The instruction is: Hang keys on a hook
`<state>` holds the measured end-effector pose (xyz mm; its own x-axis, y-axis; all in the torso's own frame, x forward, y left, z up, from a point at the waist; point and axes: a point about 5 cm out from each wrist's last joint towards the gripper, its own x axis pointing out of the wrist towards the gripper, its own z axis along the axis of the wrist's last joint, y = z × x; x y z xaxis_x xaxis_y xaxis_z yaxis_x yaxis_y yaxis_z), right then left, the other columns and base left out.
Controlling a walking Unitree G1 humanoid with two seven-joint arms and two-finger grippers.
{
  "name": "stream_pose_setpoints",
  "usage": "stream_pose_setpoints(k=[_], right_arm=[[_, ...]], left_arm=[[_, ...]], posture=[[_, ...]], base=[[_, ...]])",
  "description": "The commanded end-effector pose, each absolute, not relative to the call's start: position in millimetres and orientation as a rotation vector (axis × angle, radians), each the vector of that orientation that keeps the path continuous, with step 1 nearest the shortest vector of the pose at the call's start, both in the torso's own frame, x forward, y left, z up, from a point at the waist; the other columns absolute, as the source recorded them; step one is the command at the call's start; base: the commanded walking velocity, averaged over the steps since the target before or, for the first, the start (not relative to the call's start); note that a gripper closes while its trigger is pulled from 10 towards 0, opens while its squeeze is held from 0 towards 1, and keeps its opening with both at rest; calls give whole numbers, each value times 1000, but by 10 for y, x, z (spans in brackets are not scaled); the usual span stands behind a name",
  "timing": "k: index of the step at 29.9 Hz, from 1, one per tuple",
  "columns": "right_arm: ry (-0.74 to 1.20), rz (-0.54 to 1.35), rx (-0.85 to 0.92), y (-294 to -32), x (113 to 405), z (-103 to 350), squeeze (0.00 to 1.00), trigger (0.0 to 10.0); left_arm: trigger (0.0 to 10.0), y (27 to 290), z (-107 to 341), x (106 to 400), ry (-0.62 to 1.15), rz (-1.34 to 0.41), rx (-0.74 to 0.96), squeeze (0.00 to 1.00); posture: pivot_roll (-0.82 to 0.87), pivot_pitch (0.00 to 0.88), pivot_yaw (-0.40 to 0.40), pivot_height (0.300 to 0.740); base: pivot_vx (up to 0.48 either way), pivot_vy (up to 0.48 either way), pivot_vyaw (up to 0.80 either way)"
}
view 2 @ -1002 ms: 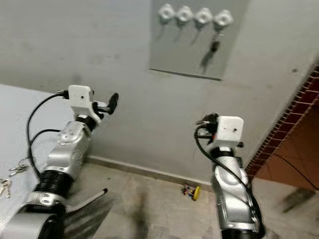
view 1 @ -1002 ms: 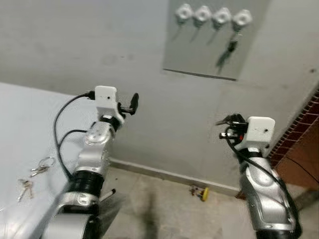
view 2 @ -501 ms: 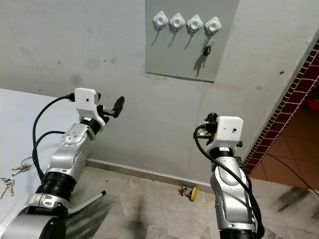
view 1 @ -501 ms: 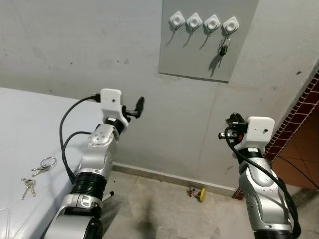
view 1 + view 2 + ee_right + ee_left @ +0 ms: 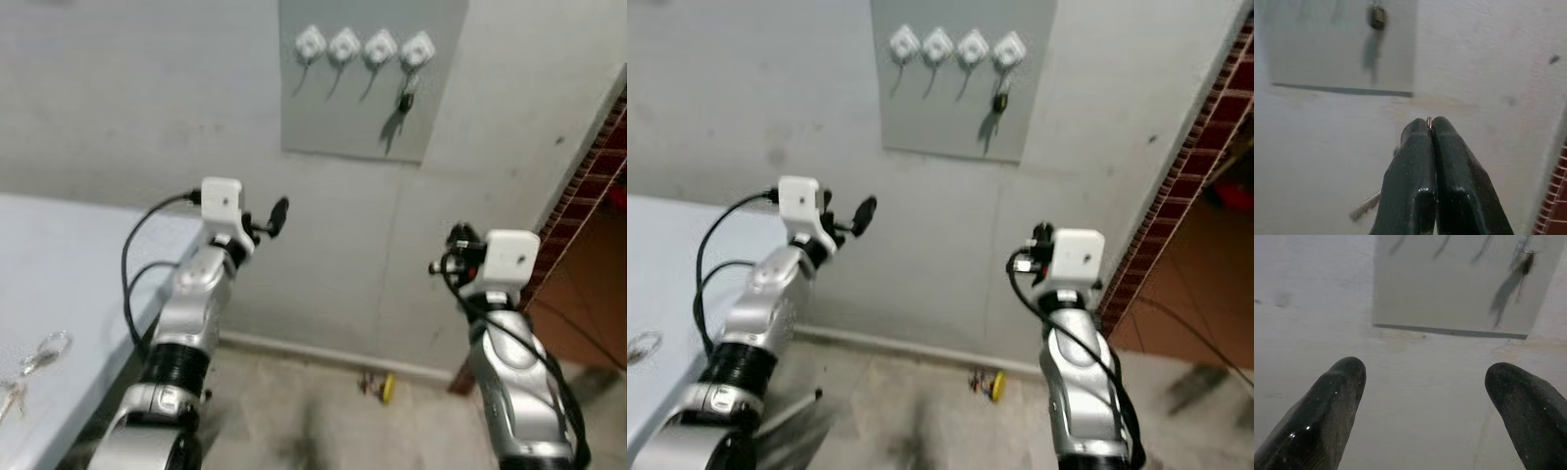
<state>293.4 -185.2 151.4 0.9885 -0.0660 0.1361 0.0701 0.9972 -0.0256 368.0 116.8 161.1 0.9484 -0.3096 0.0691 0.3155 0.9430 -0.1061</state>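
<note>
Four white hooks [image 5: 362,44] sit in a row on a grey panel [image 5: 333,113] high on the wall. A dark key [image 5: 405,98] hangs from the rightmost hook. My right gripper [image 5: 1430,122] is shut, with a sliver of metal pinched at its tips and a key [image 5: 1365,206] dangling beside the fingers. It is held up in front of the wall, below and to the right of the panel [image 5: 446,257]. My left gripper [image 5: 1425,377] is open and holds nothing, raised below the panel's left part [image 5: 277,211].
A pale table [image 5: 69,284] stands at the left with a key ring [image 5: 39,351] and more keys [image 5: 8,397] lying on it. A small yellow object [image 5: 385,388] lies on the floor by the skirting. A brick wall edge [image 5: 588,166] rises at the right.
The camera has shifted and the picture is blurred: panel and hooks now sit further left. Both arms keep much the same raised pose, and the grippers' states are unchanged.
</note>
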Motion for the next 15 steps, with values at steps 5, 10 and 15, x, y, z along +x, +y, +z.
stream_pose_setpoints(k=[5,10,15], right_arm=[[-170,-37,-22,-1777,2944,1597,0,10000],[-169,-34,-24,-1780,2943,1597,0,10000],[-167,-27,-25,-1771,2939,1596,0,10000]], left_arm=[[10000,1247,1650,3698,-53,-295,-115,0],[10000,1248,1650,3695,-51,-290,-124,0],[10000,1261,1650,3692,-50,-282,-129,0]], posture=[[-61,0,-11,740],[-61,0,-13,740],[-58,0,-16,740]], base=[[302,0,0],[284,0,0],[256,0,0]])
